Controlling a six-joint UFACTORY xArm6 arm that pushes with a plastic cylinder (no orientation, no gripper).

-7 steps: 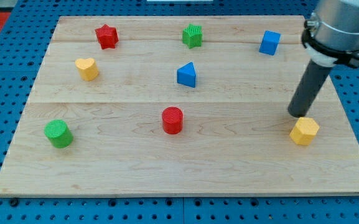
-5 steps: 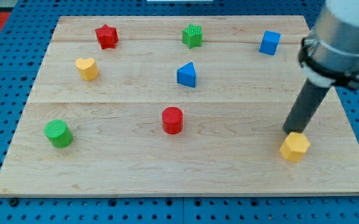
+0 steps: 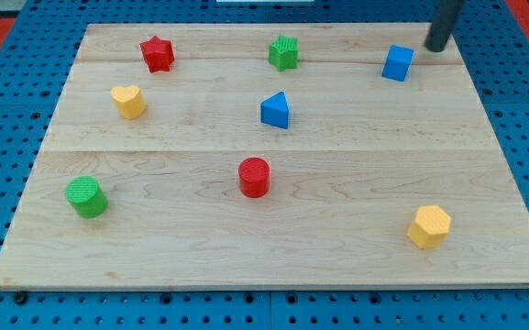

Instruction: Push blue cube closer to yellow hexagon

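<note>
You get a bright, evenly lit picture with no dim corners. The light seems to come from above, and it is soft: each block throws only a small, faint shadow close to its base, as under the red cylinder (image 3: 254,177) and the yellow hexagon (image 3: 428,226). The pale wooden surface (image 3: 356,165) shows no hard glare, only a mild sheen. Focus is sharp across it; you can read the wood grain and block ridges. The dark tool (image 3: 435,47) at the view's top looks slightly soft-edged. Edges show no clear bending.
</note>
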